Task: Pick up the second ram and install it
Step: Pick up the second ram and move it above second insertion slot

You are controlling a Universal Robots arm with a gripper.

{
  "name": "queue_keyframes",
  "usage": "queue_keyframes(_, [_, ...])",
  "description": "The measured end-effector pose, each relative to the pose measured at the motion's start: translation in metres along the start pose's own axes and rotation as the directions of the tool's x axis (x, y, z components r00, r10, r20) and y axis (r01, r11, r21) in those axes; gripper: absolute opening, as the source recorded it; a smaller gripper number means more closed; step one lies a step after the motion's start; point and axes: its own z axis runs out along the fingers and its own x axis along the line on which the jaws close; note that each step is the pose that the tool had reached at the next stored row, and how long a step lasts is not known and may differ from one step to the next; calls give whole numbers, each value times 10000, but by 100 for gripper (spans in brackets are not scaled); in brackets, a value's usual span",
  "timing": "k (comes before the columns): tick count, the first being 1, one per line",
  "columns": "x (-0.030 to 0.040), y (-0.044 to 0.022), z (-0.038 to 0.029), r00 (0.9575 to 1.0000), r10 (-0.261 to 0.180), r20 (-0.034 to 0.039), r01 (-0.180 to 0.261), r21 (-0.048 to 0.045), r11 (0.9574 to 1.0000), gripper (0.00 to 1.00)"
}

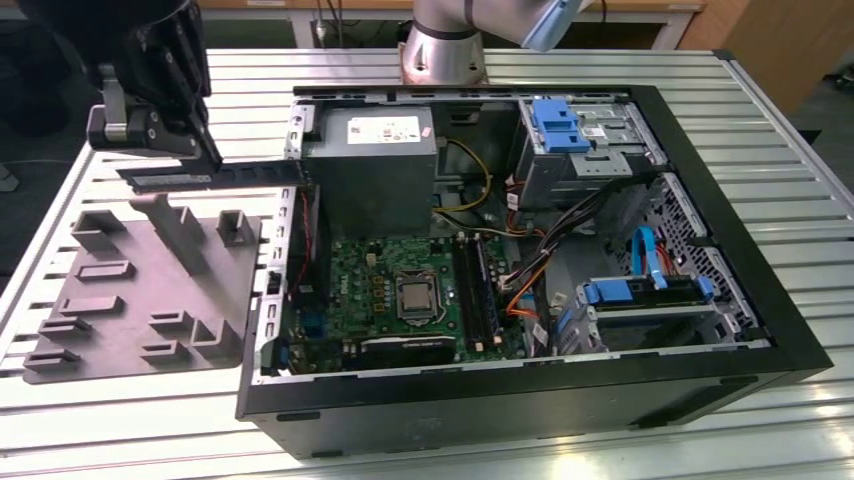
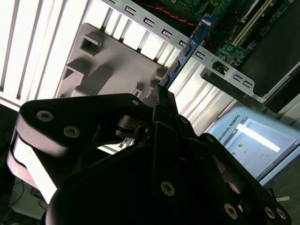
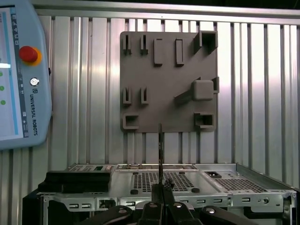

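Observation:
My gripper (image 1: pixel 204 160) hangs over the table at the exterior view's left, above the far edge of the grey moulded tray (image 1: pixel 134 290), and is shut on the second ram (image 1: pixel 254 172). The dark stick lies level in the air, one end reaching toward the open computer case (image 1: pixel 534 390). Both wrist views show the ram: a blue strip (image 2: pixel 187 49) with dark chips and a thin dark line (image 3: pixel 160 150) running out from the shut gripper (image 2: pixel 164 96) (image 3: pixel 160 190). The long black memory slots (image 1: pixel 477 290) lie on the green motherboard (image 1: pixel 387 290) inside the case.
The tray (image 3: pixel 164 79) carries several upright posts (image 1: pixel 174 230). Inside the case are a grey power supply (image 1: pixel 367 170), blue drive brackets (image 1: pixel 561 125) and loose cables (image 1: pixel 527 270). A teach pendant (image 3: pixel 21 75) lies on the slatted table (image 1: pixel 827 430). The arm's base (image 1: pixel 441 45) stands behind the case.

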Motion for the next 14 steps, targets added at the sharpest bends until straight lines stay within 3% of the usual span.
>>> queue_keyframes(14, [-4,-212,66,10000,14,0,-14,-11,10000,11])
